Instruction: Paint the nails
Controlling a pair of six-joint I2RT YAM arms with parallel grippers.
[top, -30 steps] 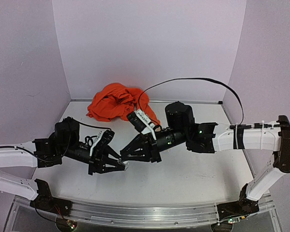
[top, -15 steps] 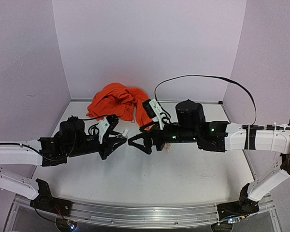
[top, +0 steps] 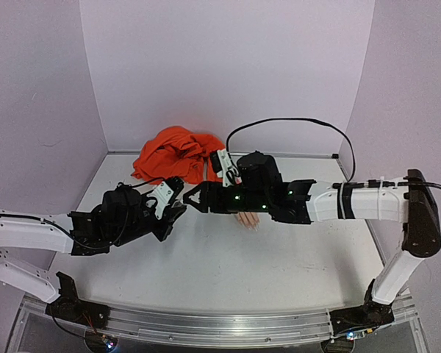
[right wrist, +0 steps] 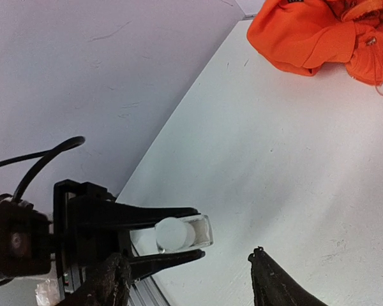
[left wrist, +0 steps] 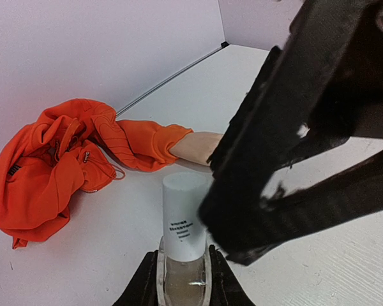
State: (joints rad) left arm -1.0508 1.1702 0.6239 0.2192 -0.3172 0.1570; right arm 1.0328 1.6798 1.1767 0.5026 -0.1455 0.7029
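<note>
My left gripper (left wrist: 184, 256) is shut on a small clear bottle (left wrist: 184, 218) with a tall white cap, held off the table. The right gripper (right wrist: 191, 280) is open, its fingers (left wrist: 287, 159) spread just beside and in front of the cap (right wrist: 173, 233) without touching it. In the top view the left gripper (top: 175, 208) and the right gripper (top: 192, 197) meet left of centre. The flesh-coloured mannequin hand (top: 248, 218) lies under the right arm, its orange sleeve (left wrist: 140, 137) running back to a bunched orange cloth. The nails are too small to make out.
The bunched orange cloth (top: 178, 156) lies against the back wall, left of centre. A black cable (top: 294, 121) arcs above the right arm. Purple walls close in the back and both sides of the white table (top: 279, 257).
Both grippers shifted a little near the table's middle. The right gripper let go and opened, then swung left in front of the bottle that the left gripper still holds.
</note>
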